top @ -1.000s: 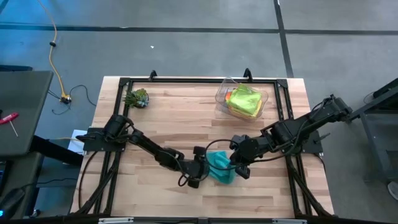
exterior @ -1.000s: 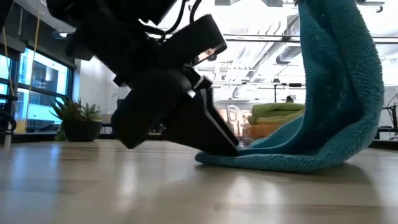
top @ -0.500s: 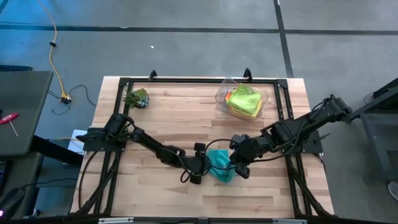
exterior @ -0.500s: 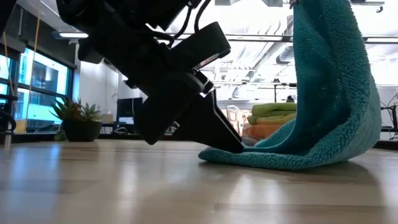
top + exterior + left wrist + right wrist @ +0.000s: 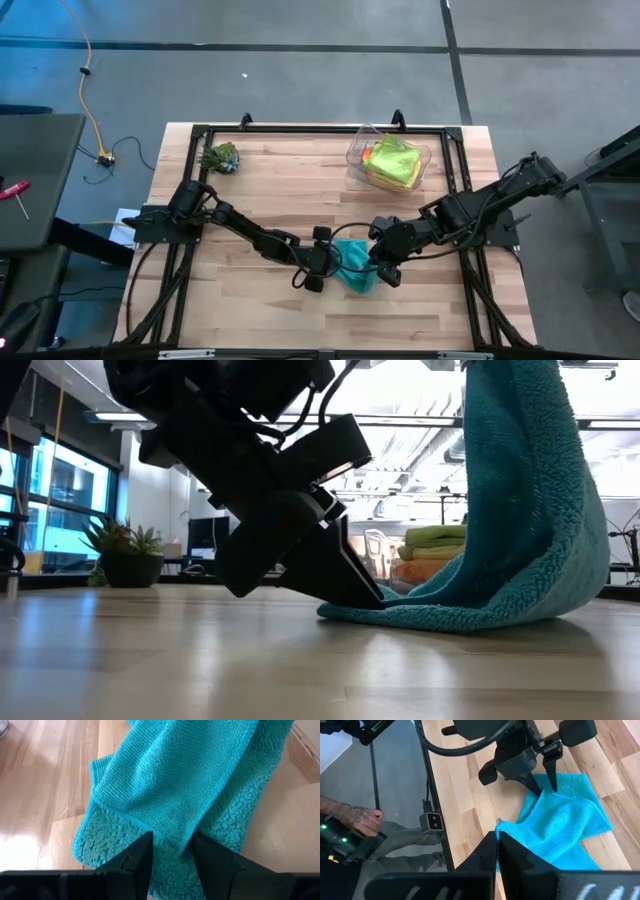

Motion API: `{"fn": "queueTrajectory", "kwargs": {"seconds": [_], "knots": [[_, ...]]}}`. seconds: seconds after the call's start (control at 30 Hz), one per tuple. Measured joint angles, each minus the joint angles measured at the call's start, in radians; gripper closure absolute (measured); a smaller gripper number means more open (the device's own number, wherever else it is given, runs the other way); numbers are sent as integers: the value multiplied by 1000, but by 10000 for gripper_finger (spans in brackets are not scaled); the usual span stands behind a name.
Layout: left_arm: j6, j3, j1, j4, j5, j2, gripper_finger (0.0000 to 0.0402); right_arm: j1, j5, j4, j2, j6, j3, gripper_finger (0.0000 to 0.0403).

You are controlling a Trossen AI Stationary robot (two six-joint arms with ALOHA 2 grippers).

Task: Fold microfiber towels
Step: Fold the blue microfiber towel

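Left wrist view shows our left jaws (image 5: pixel 170 852) half-open astride the teal towel's (image 5: pixel 175 785) folded edge on the counter (image 5: pixel 260 180); our right jaws (image 5: pixel 496 851) hold one corner aloft, clamped. If ours close shallow, the edge may slip and the fold collapse.

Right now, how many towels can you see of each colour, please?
Teal towel: 1, on the table
Lime green towel: 1, in the clear bin
Orange towel: 1, in the bin
Yellow towel: 1, in the bin
Total seen: 4; others may be hidden.

Teal towel (image 5: pixel 355 265), lime green towel (image 5: pixel 393 160) over orange, pale wood table (image 5: pixel 280 190)
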Motion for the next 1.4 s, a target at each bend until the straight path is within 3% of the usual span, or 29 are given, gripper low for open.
{"fn": "queueTrajectory", "kwargs": {"seconds": [0.17,0.43,0.67,0.9,1.4], "knots": [[0,0,-1,1,0,1,293,0,0,12,0,1,0,403],[1,-1,-2,5,0,1,392,0,10,15,0,0,0,403],[67,-3,2,-29,-22,-62,399,0,10,14,-1,0,0,403],[97,-2,42,-151,-23,-233,400,0,26,-1,-36,1,0,403],[47,-1,160,-536,-30,-716,401,-39,338,-6,-172,-46,0,403]]}}
